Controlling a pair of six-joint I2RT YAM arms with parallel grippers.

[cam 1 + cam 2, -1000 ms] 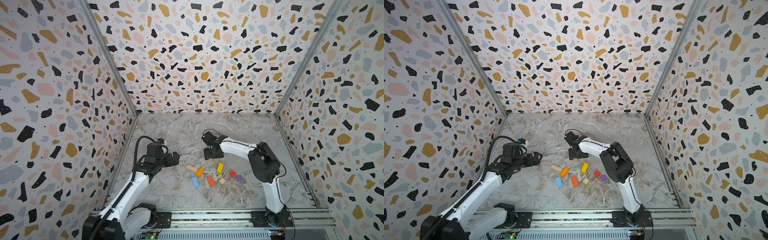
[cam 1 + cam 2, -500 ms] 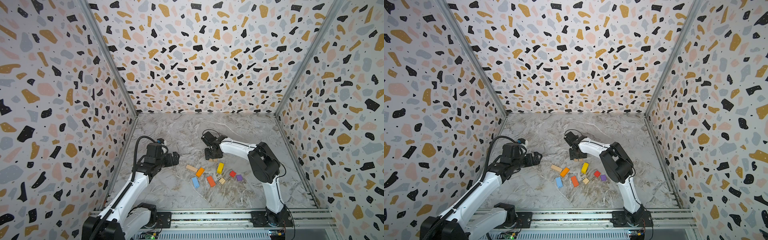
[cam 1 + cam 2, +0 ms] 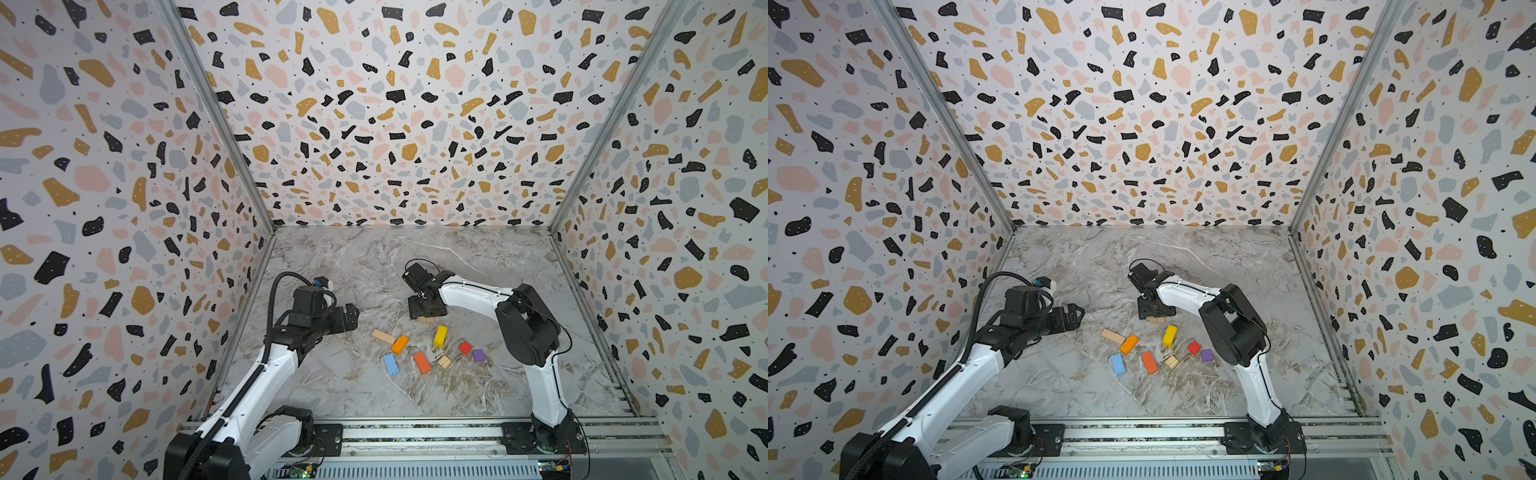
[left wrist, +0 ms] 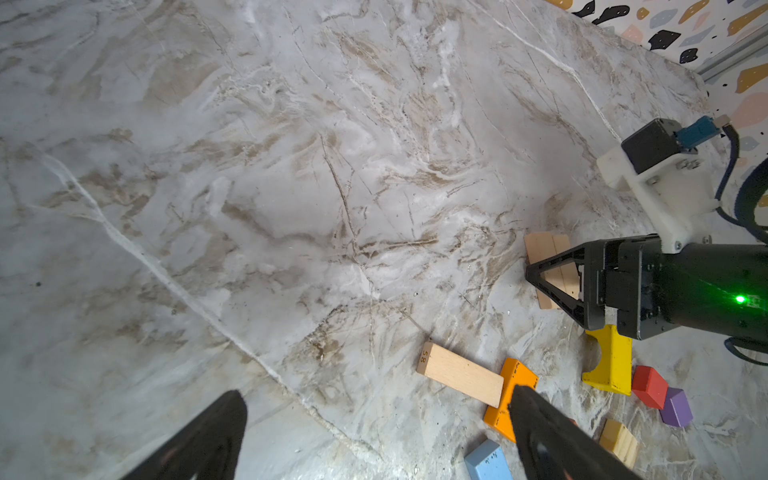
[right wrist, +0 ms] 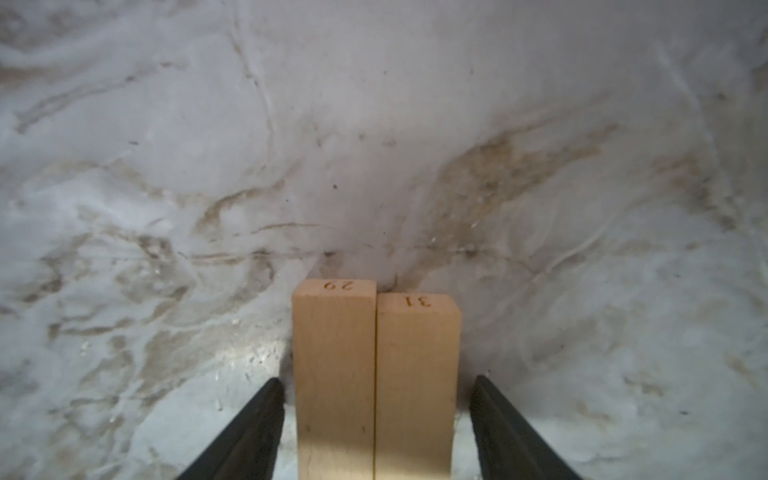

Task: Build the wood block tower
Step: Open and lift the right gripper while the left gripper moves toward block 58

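Right gripper (image 5: 377, 380) sits low over the marble tabletop (image 3: 357, 266) with its black fingers (image 5: 262, 419) parted, straddling a pair of tan blocks (image 5: 415, 374). In the right wrist view a slim strip of table shows between each finger and the wood, so neither finger presses on it. The two lie flat with their long sides touching. The one stamped 29 (image 5: 334, 353) reaches slightly farther out from the gripper than the one stamped 31 (image 5: 417, 332). In both top views the right gripper hides most of them, and only one end of the pair of tan blocks (image 3: 426, 319) shows at its edge nearest the arm bases.

Toward the arm bases from there, the other wood blocks lie loose in a single layer. A yellow block (image 3: 440, 336) is closest to the gripper, with a red cube (image 3: 465, 347) and a purple cube (image 3: 478, 355) just beside each other off to its right. A tan oblong (image 3: 383, 336) butts against an orange block (image 3: 400, 344) on the left. Nearer the rail lie a blue block (image 3: 390, 365), a red-orange block (image 3: 422, 363) and a tan cube (image 3: 444, 361).

At the left of the scatter, the left gripper (image 3: 349, 318) hangs above the table near the tan oblong, its jaws wide apart and empty.
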